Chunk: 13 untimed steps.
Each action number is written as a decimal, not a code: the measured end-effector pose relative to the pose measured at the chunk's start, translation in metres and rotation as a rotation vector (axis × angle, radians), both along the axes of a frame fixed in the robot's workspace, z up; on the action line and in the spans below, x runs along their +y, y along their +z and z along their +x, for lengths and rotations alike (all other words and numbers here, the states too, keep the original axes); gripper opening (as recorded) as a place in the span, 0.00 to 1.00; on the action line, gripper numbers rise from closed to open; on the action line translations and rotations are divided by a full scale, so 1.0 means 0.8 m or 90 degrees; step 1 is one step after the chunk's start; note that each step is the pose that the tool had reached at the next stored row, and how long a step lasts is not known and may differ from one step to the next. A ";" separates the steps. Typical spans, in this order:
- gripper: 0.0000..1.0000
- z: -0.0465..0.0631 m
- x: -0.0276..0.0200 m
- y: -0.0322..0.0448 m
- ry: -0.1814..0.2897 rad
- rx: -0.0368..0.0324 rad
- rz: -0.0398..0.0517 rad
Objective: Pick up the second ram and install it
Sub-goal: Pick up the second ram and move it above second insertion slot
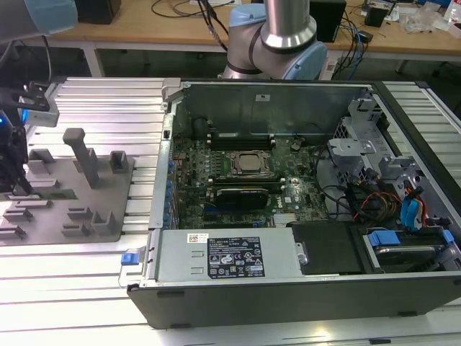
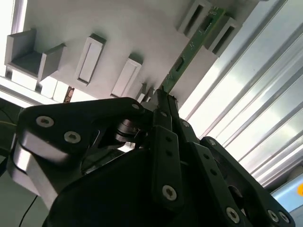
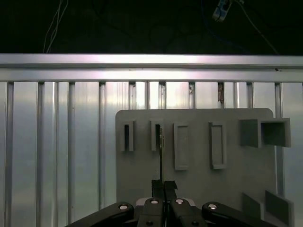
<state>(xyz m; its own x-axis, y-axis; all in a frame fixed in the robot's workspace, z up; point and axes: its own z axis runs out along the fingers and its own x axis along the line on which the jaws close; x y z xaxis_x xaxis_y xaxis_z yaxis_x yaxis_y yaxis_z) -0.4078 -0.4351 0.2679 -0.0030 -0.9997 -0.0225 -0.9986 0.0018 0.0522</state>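
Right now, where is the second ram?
The second ram is held in the gripper above the gray fixture tray, at the exterior view's left beside the computer case.

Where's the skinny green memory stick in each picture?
Exterior view: the green memory stick is a thin strip above the gray tray, at the exterior view's left, by the gripper.
Second wrist view: the stick slants from the gripper to between two gray blocks.
First wrist view: the stick is edge-on, a thin dark line at the gripper.
Shared landmark: the gray tray with raised blocks.
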 end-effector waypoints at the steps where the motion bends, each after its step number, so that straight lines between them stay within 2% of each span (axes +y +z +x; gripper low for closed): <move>1: 0.09 0.000 0.0000 0.0028 0.000 0.0000 0.0000; 4: 0.09 0.000 0.0000 0.0078 0.000 0.0000 0.0000; 7: 0.09 0.000 0.0000 0.0217 0.000 0.0000 0.0000; 13: 0.09 0.000 0.0000 0.0368 0.000 0.0000 -0.0001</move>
<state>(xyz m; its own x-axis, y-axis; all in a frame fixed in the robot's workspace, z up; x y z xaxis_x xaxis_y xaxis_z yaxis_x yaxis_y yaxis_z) -0.4077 -0.4351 0.2974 -0.0033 -0.9997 -0.0224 -0.9986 0.0021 0.0521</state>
